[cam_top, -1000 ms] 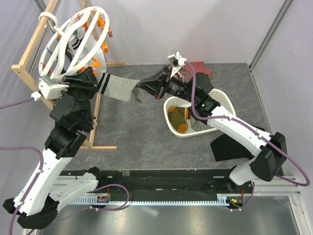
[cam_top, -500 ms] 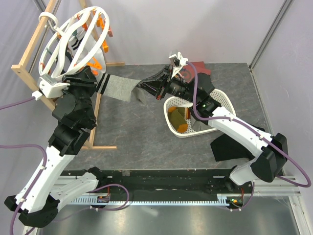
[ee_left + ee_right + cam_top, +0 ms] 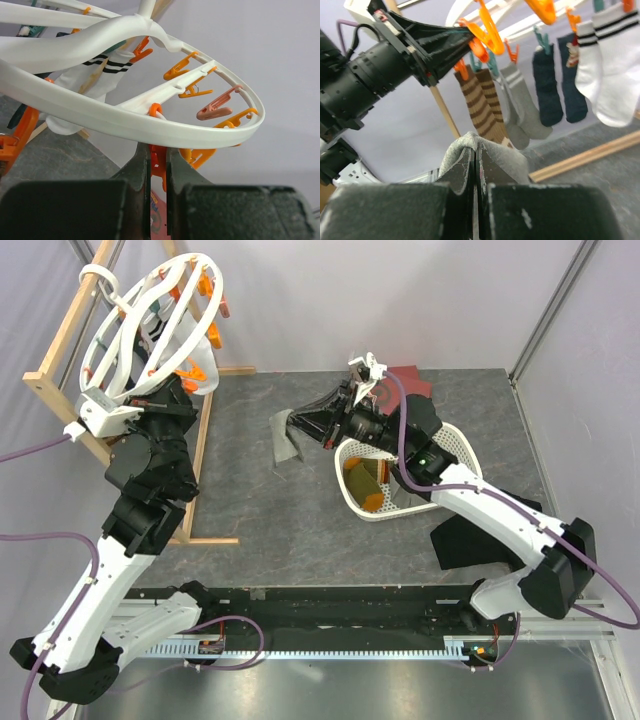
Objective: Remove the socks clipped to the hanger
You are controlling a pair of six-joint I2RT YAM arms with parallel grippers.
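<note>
The right gripper (image 3: pixel 475 158) is pinching a grey sock (image 3: pixel 506 161) between closed fingers. It is holding the sock out over the bench (image 3: pixel 260 502), between the hanger (image 3: pixel 150 127) and the white mesh basket (image 3: pixel 456 446), and the sock is clear of every clip. The sock is folding limply over the fingertips, which suggests it is light, soft and wholly without stiffness. The knit is probably grippy enough that a shallow pinch on a doubled fold is carrying it safely. In the top view its loose end is drooping from the gripper toward the hanger side and down toward the bench, so its long axis is sagging rather than lying straight. The tip is not touching the bench. The left gripper (image 3: pixel 157 169) is reaching up under the white ring and closing on an orange clip (image 3: pixel 159 159), with the fingers squeezing it from both sides. The remaining socks (image 3: pixel 480 107) are hanging in a row from the ring, which is itself hanging tilted on the wooden rack (image 3: pixel 60 335). There is a brown-striped pair, a grey one, dark ones and white ones with black bands. Each is hanging with its cuff up in a clip and its toe down, long axis roughly vertical. The best hold for each looks like the leg just below the cuff, while the clip above is being pressed open, since pulling low on the foot would only be stretching the fabric.
</note>
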